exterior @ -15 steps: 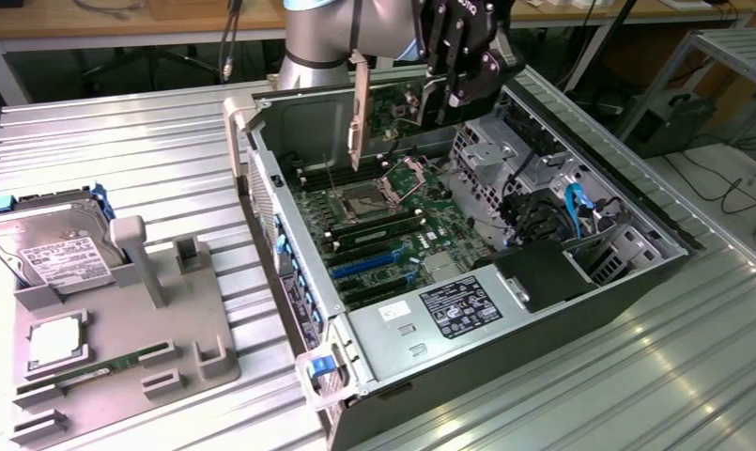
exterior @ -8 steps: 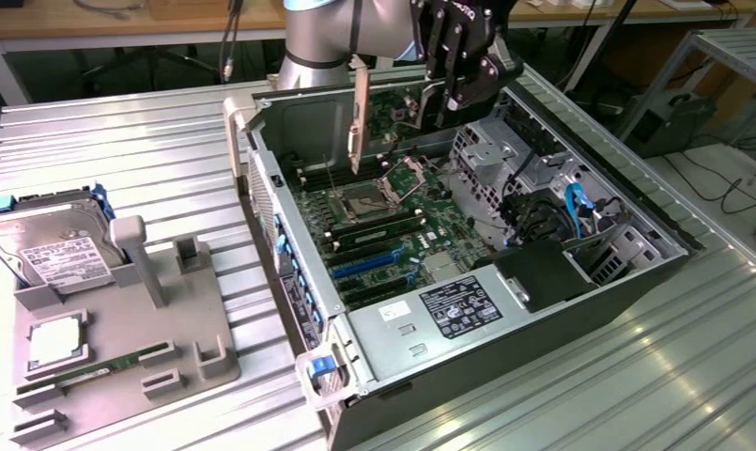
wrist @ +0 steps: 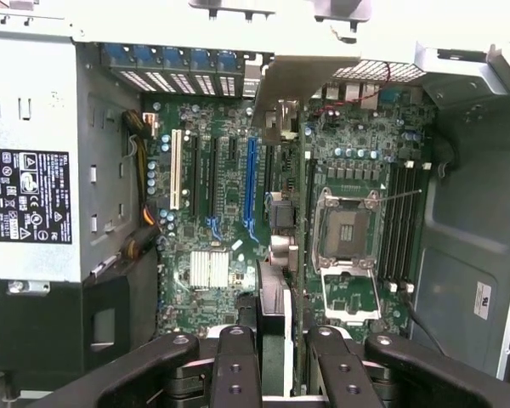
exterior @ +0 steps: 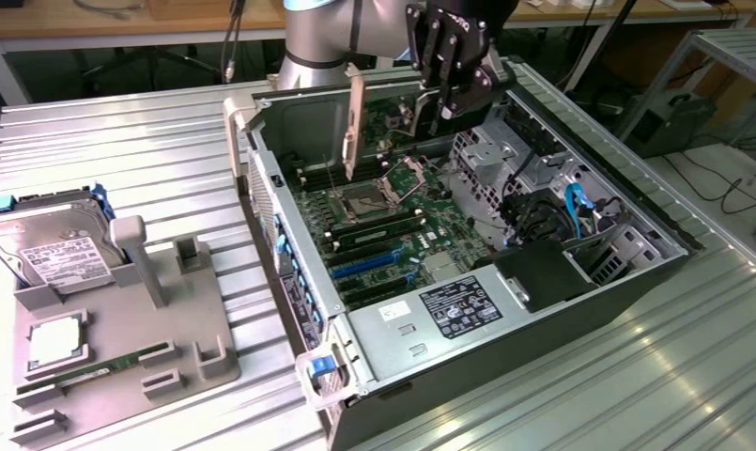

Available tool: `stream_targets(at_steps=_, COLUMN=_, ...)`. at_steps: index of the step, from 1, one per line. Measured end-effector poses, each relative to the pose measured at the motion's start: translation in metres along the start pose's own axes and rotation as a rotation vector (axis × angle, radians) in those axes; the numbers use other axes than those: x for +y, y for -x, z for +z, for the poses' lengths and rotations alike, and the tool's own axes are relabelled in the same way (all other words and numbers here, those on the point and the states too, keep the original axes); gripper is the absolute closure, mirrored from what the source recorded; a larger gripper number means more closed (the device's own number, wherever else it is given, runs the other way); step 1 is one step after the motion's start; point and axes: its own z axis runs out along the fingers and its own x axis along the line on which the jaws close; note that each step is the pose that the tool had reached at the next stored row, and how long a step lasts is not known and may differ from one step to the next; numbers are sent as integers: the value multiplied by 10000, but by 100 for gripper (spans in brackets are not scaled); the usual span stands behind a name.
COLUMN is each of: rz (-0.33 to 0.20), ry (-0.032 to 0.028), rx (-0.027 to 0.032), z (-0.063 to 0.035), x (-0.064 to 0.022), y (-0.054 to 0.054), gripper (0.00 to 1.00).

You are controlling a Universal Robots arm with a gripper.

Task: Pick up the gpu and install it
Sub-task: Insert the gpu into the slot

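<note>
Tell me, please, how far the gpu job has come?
Done: the gpu is picked up. In hand: the gripper is shut on it and holds it on edge above the board in the open case. Left: it is not yet seated; the blue slot is bare.

Even, bright overhead light fills the exterior view. The ribbed metal bench throws pale glare streaks, strongest toward its near right corner. Inside the open computer case the far wall lies in soft shadow. In the wrist view the case's pale rim is washed out, the motherboard is sharp, and the dark tool close to the lens is slightly soft.
</note>
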Motion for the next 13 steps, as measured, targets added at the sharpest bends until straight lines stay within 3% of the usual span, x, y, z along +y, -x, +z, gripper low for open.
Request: stream_targets(at_steps=13, rz=3, ry=-3, rx=-59, z=85, x=5, y=-3, gripper=73)
